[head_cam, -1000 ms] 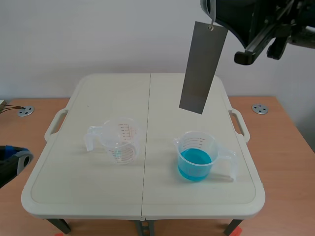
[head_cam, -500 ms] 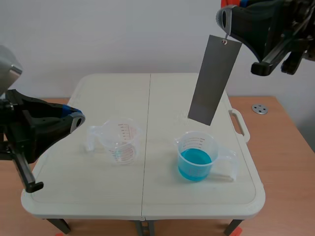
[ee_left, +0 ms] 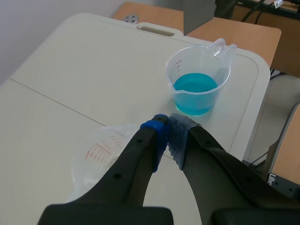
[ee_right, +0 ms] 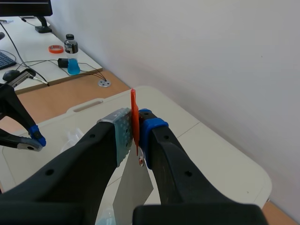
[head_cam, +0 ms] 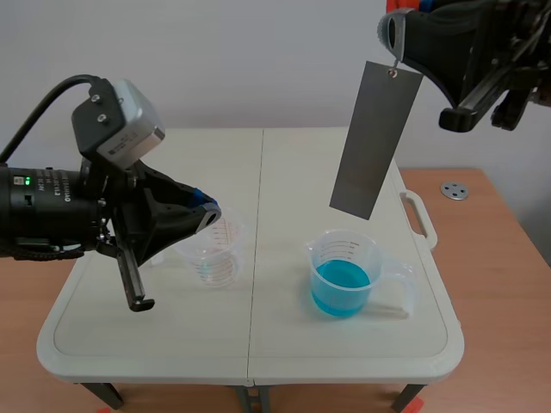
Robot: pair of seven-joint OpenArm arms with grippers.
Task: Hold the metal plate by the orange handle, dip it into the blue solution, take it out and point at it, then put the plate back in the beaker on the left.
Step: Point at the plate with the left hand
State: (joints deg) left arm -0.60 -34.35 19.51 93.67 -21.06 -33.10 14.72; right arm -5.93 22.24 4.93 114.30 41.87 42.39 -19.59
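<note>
Since 1.0 s ago, the left arm has come in from the low left corner; the left gripper (head_cam: 209,215) now hangs over the table just above the empty clear plastic measuring beaker (head_cam: 217,255). The right arm has shifted a little rightward over that time and is unchanged since 0.5 s ago.

Left gripper (ee_left: 168,129): jaws closed, pads meeting, nothing between them. Tips aim toward the clear plastic beaker of blue solution (ee_left: 199,79).

Right gripper (ee_right: 136,126): jaws clamped on the thin orange handle (ee_right: 134,110), which stands upright between the pads. The long rectangular grey metal plate (head_cam: 374,142) hangs from it by a small hole at its top end, slightly tilted. It is held high, with its lower edge above and clear of the beaker of blue solution (head_cam: 344,275). The plate is not in the liquid.

Both beakers stand upright on the off-white folding table (head_cam: 258,344), well apart, the empty one on the left.

Markings: red graduation lines and numerals on the empty beaker (ee_left: 101,150), faint red ones on the other. Neither set is legible, and no brand is visible.
</note>
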